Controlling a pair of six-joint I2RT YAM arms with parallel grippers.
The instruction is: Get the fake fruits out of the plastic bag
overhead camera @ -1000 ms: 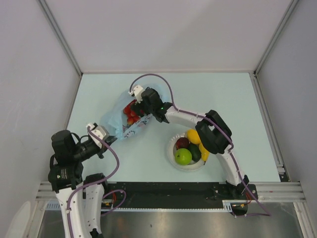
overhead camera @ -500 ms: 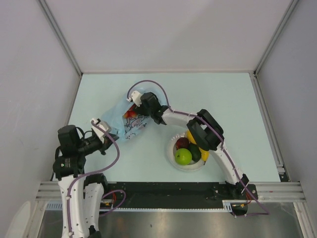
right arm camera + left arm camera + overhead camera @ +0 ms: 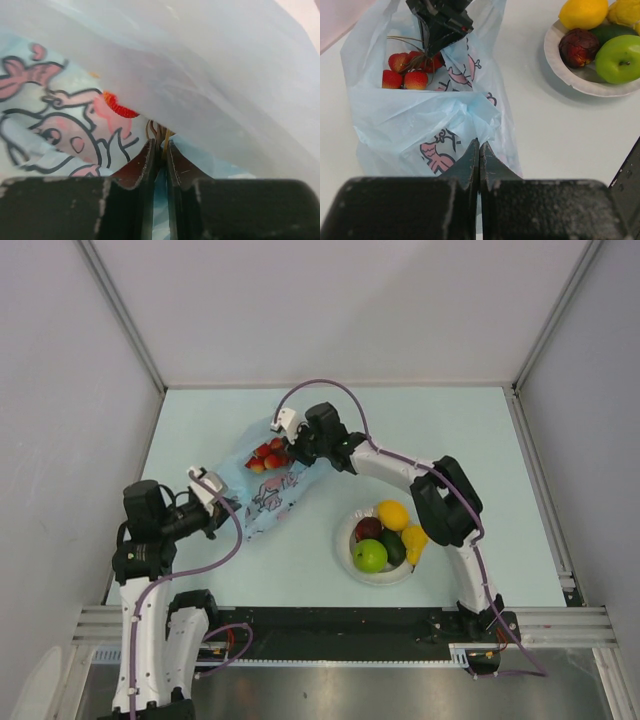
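The light-blue plastic bag (image 3: 262, 490) lies left of centre, mouth toward the far side. My left gripper (image 3: 225, 508) is shut on its near end, the film pinched between the jaws (image 3: 479, 145). The bunch of red strawberries (image 3: 266, 457) sits in the bag's mouth (image 3: 402, 70). My right gripper (image 3: 290, 445) reaches into that mouth and is shut on the strawberries' brown stems (image 3: 157, 132), under the bag's upper layer (image 3: 200, 75). The green apple (image 3: 370, 556), lemon (image 3: 391, 515), maroon fruit (image 3: 368, 528), avocado (image 3: 394, 547) and banana (image 3: 413, 543) are outside the bag.
Those loose fruits rest on a round white plate (image 3: 345, 558) to the right of the bag, under my right forearm. Grey walls enclose the table on the left, far and right sides. Purple cables loop above both wrists.
My right gripper has closed from wide open onto the strawberry stems. The bag now lies stretched out, with the strawberries showing at its mouth.
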